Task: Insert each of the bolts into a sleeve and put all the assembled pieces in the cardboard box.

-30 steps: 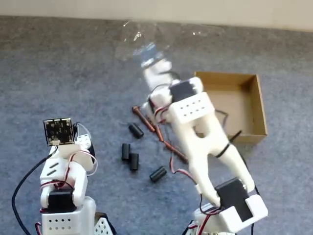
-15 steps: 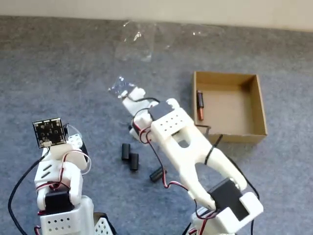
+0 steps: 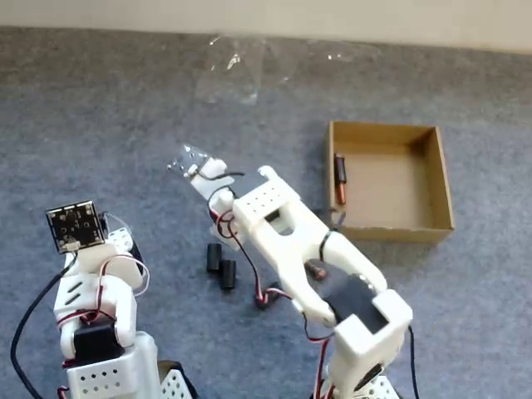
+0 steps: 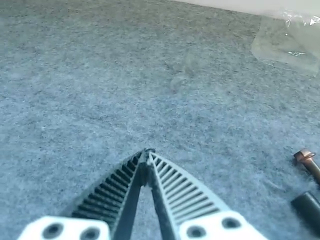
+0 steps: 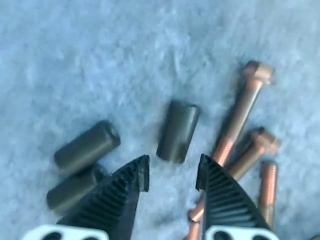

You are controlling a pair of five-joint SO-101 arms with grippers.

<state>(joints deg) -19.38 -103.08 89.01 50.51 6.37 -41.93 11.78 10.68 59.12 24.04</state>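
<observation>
Bolts lie clustered on the mat just beside a sleeve, and the right gripper hangs over it, jaws parted, empty. Left gripper sits well above the mat, jaws pressed together on nothing. High view adds the cardboard box, one assembled piece inside.

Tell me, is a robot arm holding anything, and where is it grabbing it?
Nothing is held. The right gripper hangs with jaws open near a black sleeve, and the left gripper has its jaws shut on nothing.
</observation>
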